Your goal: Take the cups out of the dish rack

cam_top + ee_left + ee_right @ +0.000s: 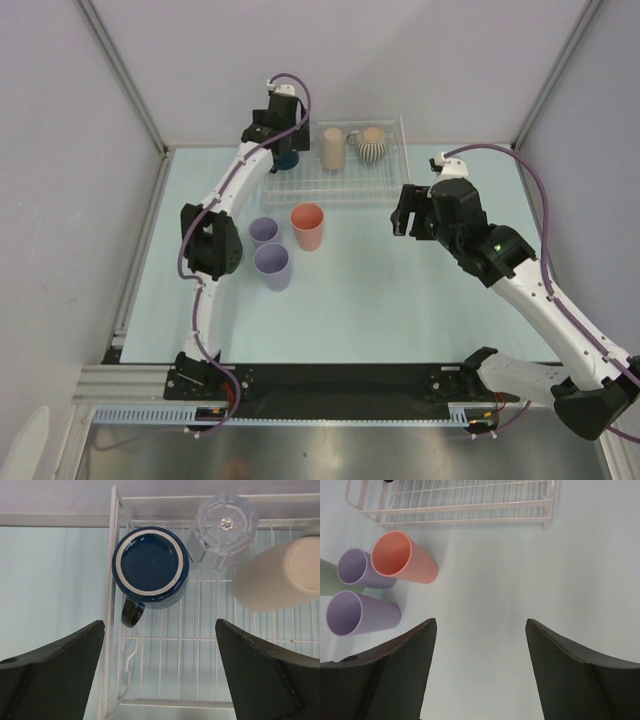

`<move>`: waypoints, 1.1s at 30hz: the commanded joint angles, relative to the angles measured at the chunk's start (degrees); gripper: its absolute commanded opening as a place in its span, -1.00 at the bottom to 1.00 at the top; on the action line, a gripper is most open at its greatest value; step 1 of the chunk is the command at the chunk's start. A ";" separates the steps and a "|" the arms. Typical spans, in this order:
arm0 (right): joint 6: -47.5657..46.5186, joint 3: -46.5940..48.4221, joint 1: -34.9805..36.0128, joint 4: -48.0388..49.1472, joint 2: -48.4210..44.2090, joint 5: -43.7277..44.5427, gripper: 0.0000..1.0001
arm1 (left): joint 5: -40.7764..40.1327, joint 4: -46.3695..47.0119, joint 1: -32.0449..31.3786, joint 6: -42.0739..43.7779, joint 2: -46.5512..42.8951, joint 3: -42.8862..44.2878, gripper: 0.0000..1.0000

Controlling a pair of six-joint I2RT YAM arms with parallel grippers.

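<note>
Top view, near to far, clock positions taken from the table [400, 300] centre.

- 6 o'clock: both arm bases sit at the near edge. A bare strip of tabletop runs across in front of them.
- 9–10 o'clock: a cluster of upright cups, mouths up. The near lavender cup [272, 266] comes first, the far lavender cup [264, 232] is just beyond it, and the salmon cup [308, 226] is just beside that at 3 o'clock. The left arm's elbow is close on the cluster's 9 o'clock side.
- The pale green cup [327, 577] shows only at the left edge of the right wrist view, behind the two lavender cups and mostly cut off.
- 2 o'clock: the right gripper [481, 625] hangs over bare table, fingers spread wide and holding nothing. Open tabletop lies between it and the salmon cup. The near right corner of the dish rack [340, 185] is near, at its 11 o'clock.
- 12 o'clock: the dish rack sits against the table's far edge. Its near row is bare wire.
- Rack back row, left to right:
  - navy mug [150, 565], base up, tight against the left side wire, handle pointing to 6 o'clock in the left wrist view
  - clear cup [222, 530], base up, just beside the navy mug
  - tan cup [333, 148]
  - ribbed beige mug [374, 143]
- The left gripper [160, 622] hovers above the rack's left end, fingers wide apart and gripping nothing. One finger is outside the left side wire and the other is over the grid.
</note>
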 commanded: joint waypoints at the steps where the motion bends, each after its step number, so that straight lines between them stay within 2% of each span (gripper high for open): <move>1: 1.23 -0.47 -0.73 2.53 -1.46 0.25 0.54 | 0.45 1.45 0.14 1.03 1.84 1.50 0.96; 8: 1.76 -1.53 -1.34 3.15 -1.11 -0.02 0.54 | 0.98 2.51 1.11 1.03 4.04 2.11 0.96; 17: 2.11 -2.76 -2.14 2.71 -1.64 -0.11 0.54 | -2.18 3.03 1.55 -0.12 6.41 2.11 0.95; 26: 2.37 -3.72 -2.75 2.89 -1.73 -0.46 0.53 | -1.04 3.56 3.22 -2.13 8.70 3.25 0.96; 33: 2.37 -4.34 -3.37 2.71 -1.81 -0.81 0.53 | -5.78 2.94 3.83 -4.68 9.06 2.03 0.95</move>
